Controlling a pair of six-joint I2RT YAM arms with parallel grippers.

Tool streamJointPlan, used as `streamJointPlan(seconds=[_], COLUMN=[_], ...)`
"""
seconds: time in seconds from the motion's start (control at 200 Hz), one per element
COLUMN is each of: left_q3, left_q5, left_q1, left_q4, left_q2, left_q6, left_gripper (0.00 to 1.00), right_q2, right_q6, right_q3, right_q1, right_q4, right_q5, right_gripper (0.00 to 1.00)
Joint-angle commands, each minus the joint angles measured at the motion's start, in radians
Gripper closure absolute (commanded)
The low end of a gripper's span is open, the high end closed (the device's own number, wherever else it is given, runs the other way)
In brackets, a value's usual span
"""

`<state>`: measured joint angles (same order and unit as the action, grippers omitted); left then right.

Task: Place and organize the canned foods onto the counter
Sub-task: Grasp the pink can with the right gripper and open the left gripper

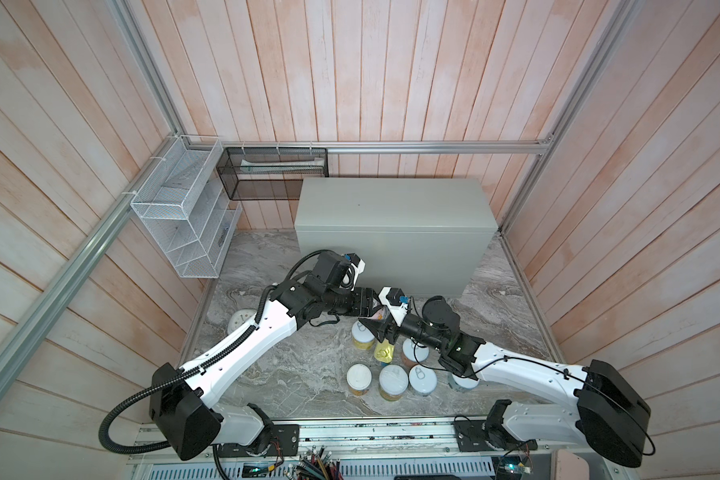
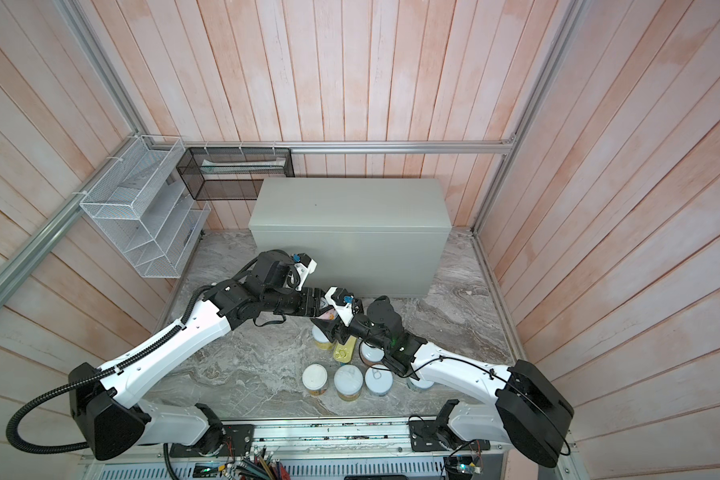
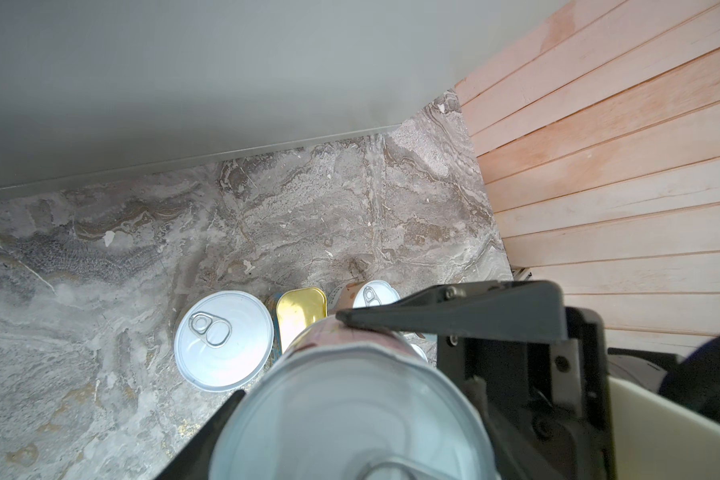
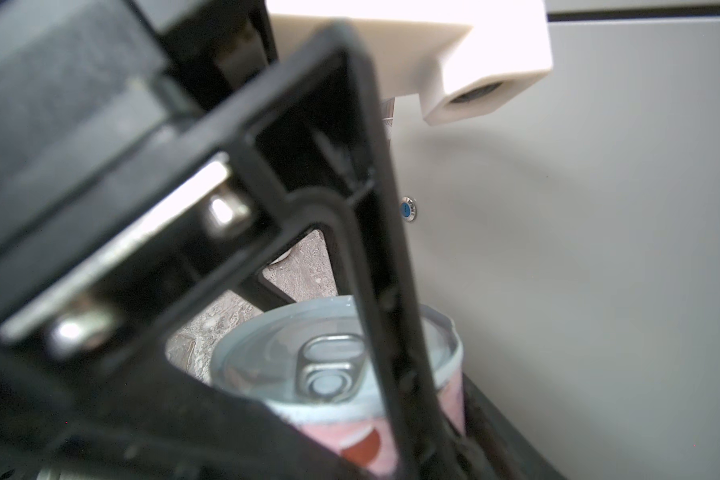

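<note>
In front of the counter, above the marble and the standing cans, the left gripper is clamped on the pink can, which has a rosy label and a silver pull-tab lid. The right gripper flanks it, one finger touching the label; whether it grips, I cannot tell.

Gleaming as smooth, glossy metal on the pull-tab lid of the pink can. Shining brassy and polished on the gold tin. Showing matt, smooth painted metal on the grey-green box. Appearing veined, stone-like and matt across the tabletop. Looking like pale, matt wood along the wall planks. Glinting as brushed aluminium along the frame rail.
</note>
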<state>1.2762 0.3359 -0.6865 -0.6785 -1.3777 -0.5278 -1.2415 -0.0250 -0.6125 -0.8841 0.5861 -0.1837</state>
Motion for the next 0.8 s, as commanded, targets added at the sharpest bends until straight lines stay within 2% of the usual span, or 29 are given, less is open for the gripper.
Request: streamJointPlan(seconds=[0.0, 0.085, 0.155, 0.4, 0.535, 0.59, 0.795], left_q3=[-0.02, -0.027, -0.029, -0.06, -0.073, -0.075, -0.094], left_q5=[0.034, 0.036, 0.033, 0.032, 0.027, 0.019, 0.004], left_q1=[-0.003, -0.001, 0.001, 0.013, 0.018, 0.022, 0.04], left_q4=[0.024, 0.032, 0.035, 0.05, 0.052, 0.048, 0.042], left_q2=[0.03, 0.031, 0.032, 0.037, 0.042, 0.049, 0.073], left_q6=[-0.021, -0.027, -0.031, -0.038, -0.041, -0.042, -0.046], left_gripper=[0.29, 0.26, 0.17, 0.12, 0.06, 0.0, 0.0], right_q2=[0.016, 0.017, 0.016, 0.011, 0.015, 0.016, 0.02], right_q6=[0.046, 0.05, 0.052, 0.057, 0.059, 0.061, 0.074], right_q3=[0.0, 0.002, 0.001, 0.005, 0.007, 0.007, 0.012], right_q1=[0.01, 0.01, 0.01, 0.014, 0.018, 0.018, 0.024], right_q4=[0.105, 0.11, 0.114, 0.123, 0.118, 0.117, 0.115], right_q5=[0.066, 0.067, 0.069, 0.08, 0.082, 0.088, 0.097], right_gripper=[0.33, 0.34, 0.35, 0.37, 0.37, 0.37, 0.37])
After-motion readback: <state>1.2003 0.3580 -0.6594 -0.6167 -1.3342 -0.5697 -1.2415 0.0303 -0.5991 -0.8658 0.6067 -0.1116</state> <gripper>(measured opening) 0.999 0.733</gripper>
